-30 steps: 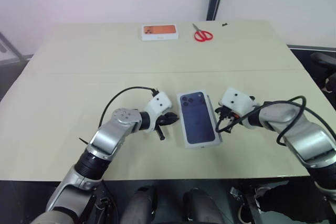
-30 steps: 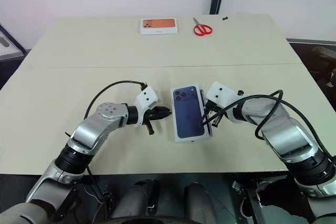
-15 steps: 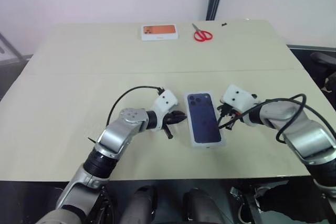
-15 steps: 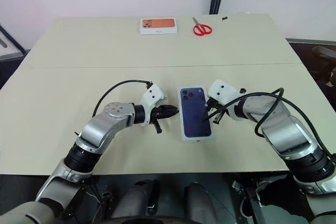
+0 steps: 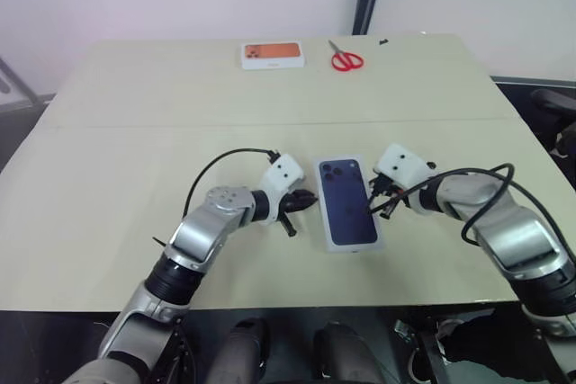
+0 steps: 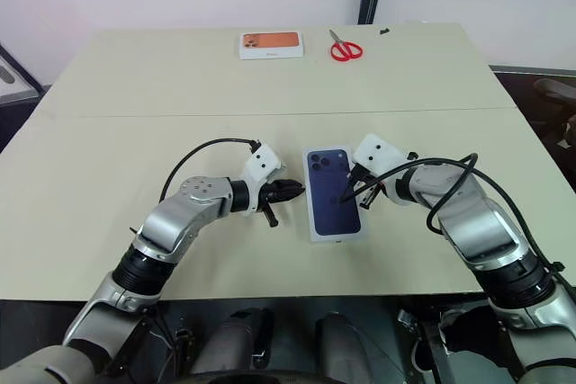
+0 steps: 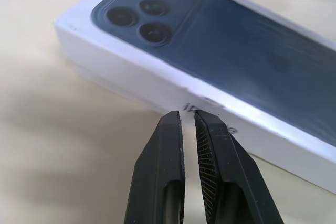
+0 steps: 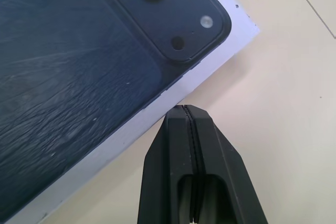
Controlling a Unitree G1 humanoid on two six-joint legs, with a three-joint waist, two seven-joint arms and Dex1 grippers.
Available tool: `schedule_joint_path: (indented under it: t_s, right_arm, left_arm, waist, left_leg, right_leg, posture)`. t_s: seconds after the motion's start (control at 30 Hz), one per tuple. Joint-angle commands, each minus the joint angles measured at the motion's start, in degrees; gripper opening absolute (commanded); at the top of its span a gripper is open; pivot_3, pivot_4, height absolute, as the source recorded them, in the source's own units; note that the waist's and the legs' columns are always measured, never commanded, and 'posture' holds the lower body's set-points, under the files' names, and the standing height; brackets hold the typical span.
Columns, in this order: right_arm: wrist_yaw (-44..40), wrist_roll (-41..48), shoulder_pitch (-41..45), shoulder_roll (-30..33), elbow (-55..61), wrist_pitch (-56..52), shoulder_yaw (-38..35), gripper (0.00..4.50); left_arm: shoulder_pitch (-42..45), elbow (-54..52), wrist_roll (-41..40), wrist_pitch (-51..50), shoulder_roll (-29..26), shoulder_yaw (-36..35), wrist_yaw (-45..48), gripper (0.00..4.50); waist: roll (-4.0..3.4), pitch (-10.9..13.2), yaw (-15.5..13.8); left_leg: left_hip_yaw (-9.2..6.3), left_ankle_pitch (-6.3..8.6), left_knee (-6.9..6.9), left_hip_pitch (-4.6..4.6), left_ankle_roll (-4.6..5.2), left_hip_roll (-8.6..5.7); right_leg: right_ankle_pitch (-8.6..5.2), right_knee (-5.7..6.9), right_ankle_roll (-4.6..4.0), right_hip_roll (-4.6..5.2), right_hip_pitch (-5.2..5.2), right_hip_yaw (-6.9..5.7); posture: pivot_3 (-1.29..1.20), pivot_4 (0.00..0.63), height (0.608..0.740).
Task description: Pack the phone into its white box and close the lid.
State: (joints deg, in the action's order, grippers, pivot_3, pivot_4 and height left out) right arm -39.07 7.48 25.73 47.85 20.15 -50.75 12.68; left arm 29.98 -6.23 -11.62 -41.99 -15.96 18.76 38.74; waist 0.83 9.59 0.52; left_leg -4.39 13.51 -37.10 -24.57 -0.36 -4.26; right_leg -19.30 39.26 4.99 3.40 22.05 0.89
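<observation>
Your left wrist view shows the lid (image 7: 210, 51) seated on the white box (image 7: 105, 80). Left tool (image 5: 310, 197), nearly shut, empty, meets its side; right tool (image 8: 185, 109), shut, empty, opposite.

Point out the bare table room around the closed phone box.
Free: the wide table stretch left of the left gripper, and the band between the lid and the far orange-printed box and scissors. Crowded: both sides of the lid, right gripper included.

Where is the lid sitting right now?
In the head views the lid lies flat, printed side up, near the middle of the table's front half, between the left gripper and the right gripper, far from the scissors.
</observation>
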Motion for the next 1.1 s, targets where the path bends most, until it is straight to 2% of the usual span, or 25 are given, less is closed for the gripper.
schedule_joint_path:
  t_s: [0.03, 0.23, 0.53, 0.93, 1.1]
  right_arm:
    - [0.6, -0.7, 1.6, -1.4, 0.3, 1.2, -0.7, 0.01]
    - [1.1, -1.6, 2.2, -2.7, -0.6, 1.1, -0.6, 0.01]
    - [0.3, -1.9, 3.6, -1.5, -0.5, 0.8, -2.3, 0.01]
    - [-6.5, 2.1, -3.2, 3.6, 5.9, -0.7, -2.6, 0.01]
    - [-6.6, 2.5, -3.1, 3.4, 6.7, -1.4, -2.7, 0.01]
  left_arm:
    - [1.1, 0.2, -0.4, 0.8, 1.5, -2.2, -1.8, 0.5]
    - [1.2, 1.0, -0.5, 0.8, 2.4, -3.0, -3.0, 0.5]
    - [1.4, 0.3, -1.4, 0.7, 3.0, -5.3, -3.8, 0.5]
    - [-1.4, -5.8, -2.3, -1.9, -2.1, 0.4, 3.4, 0.5]
    - [-0.7, -5.4, -2.4, -2.0, -1.4, 0.8, 2.7, 0.5]
  waist:
    - [0.0, 0.0, 0.0]
    - [0.0, 0.0, 0.0]
    - [0.0, 0.0, 0.0]
    - [-0.01, 0.0, 0.0]
    - [-0.01, 0.0, 0.0]
  left_leg:
    - [0.0, -0.01, 0.0, 0.0, -0.02, 0.0]
    - [0.0, -0.07, 0.01, 0.0, -0.11, 0.0]
    - [0.0, -0.06, 0.0, 0.0, -0.11, 0.0]
    - [0.0, 0.0, 0.01, 0.0, 0.0, -0.01]
    - [-0.01, 0.0, 0.01, 0.0, 0.0, -0.01]
  right_leg:
    - [0.0, 0.0, 0.0, 0.0, 0.0, 0.0]
    - [0.0, 0.02, 0.0, 0.0, 0.02, 0.0]
    - [0.0, 0.03, 0.0, 0.0, 0.02, 0.01]
    - [0.0, 0.02, 0.0, 0.0, 0.02, 0.01]
    - [0.0, 0.03, 0.0, 0.0, 0.01, 0.01]
  posture:
    - [0.0, 0.15, 0.74]
    - [0.0, 0.15, 0.74]
    - [0.0, 0.15, 0.74]
    - [0.0, 0.15, 0.74]
    - [0.0, 0.15, 0.74]
